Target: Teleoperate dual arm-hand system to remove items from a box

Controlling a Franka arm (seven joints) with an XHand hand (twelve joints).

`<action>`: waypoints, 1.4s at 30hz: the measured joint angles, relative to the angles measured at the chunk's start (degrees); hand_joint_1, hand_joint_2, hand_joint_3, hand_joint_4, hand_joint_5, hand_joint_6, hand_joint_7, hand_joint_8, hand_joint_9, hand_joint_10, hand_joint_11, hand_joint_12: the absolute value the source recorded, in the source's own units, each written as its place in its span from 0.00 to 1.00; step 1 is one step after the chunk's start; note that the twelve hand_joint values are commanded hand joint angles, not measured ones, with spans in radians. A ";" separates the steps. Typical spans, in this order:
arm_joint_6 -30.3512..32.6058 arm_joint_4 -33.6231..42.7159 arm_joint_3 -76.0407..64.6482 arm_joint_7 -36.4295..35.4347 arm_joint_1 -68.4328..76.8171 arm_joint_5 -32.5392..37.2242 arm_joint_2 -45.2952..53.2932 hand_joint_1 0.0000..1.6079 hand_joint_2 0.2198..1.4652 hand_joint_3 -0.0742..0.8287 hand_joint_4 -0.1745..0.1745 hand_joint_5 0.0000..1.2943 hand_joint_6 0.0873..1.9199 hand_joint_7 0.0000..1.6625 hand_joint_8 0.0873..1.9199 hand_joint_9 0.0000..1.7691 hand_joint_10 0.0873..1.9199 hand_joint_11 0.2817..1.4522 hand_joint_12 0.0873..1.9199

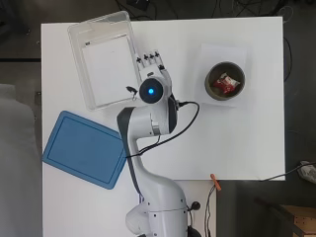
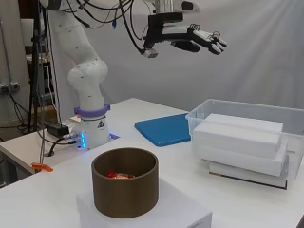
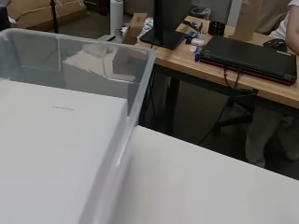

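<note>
A clear plastic box (image 1: 78,40) stands at the table's far left, with stacked white flat boxes (image 1: 109,69) inside it. From the side the clear box (image 2: 199,112) shows the white boxes (image 2: 237,137) stacked to about its rim. My hand (image 1: 150,62) hovers high above the box's right edge, fingers straight and holding nothing. In the side view the hand (image 2: 199,38) sits well above the table, pointing toward the box. The wrist view shows the clear box wall (image 3: 135,79) and the top white box (image 3: 56,140) close below.
A brown round bowl (image 1: 225,80) holding a red packet (image 1: 228,84) rests on a white box at the right. The bowl (image 2: 124,187) is nearest in the side view. A blue lid (image 1: 85,148) lies flat at the left front.
</note>
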 joint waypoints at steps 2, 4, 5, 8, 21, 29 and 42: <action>-0.49 -1.58 3.87 1.79 -0.70 1.44 -2.18 0.01 0.54 0.08 0.52 0.23 0.00 0.27 0.00 0.31 0.00 0.21 0.00; -0.91 -2.66 5.08 3.47 -1.25 2.68 -3.42 0.01 0.54 0.08 0.52 0.23 0.00 0.28 0.00 0.31 0.00 0.21 0.00; -1.03 -2.75 5.13 3.58 -1.29 2.80 -3.49 0.01 0.54 0.08 0.52 0.23 0.00 0.28 0.00 0.31 0.00 0.21 0.00; -1.13 -2.73 5.12 3.60 -1.33 2.78 -3.48 0.02 0.63 0.10 0.39 0.19 0.00 0.30 0.00 0.34 0.00 0.20 0.00; -14.43 2.07 10.40 17.30 -4.57 7.74 -4.65 0.02 0.70 0.08 0.09 0.15 0.00 0.36 0.00 0.41 0.00 0.19 0.00; -14.09 3.69 10.56 18.37 -5.28 7.43 -1.65 0.02 0.68 0.08 0.10 0.13 0.00 0.36 0.00 0.40 0.00 0.19 0.00; -11.81 12.74 9.98 12.90 -8.04 4.78 7.85 0.01 0.68 0.08 0.39 0.16 0.00 0.24 0.00 0.29 0.00 0.17 0.00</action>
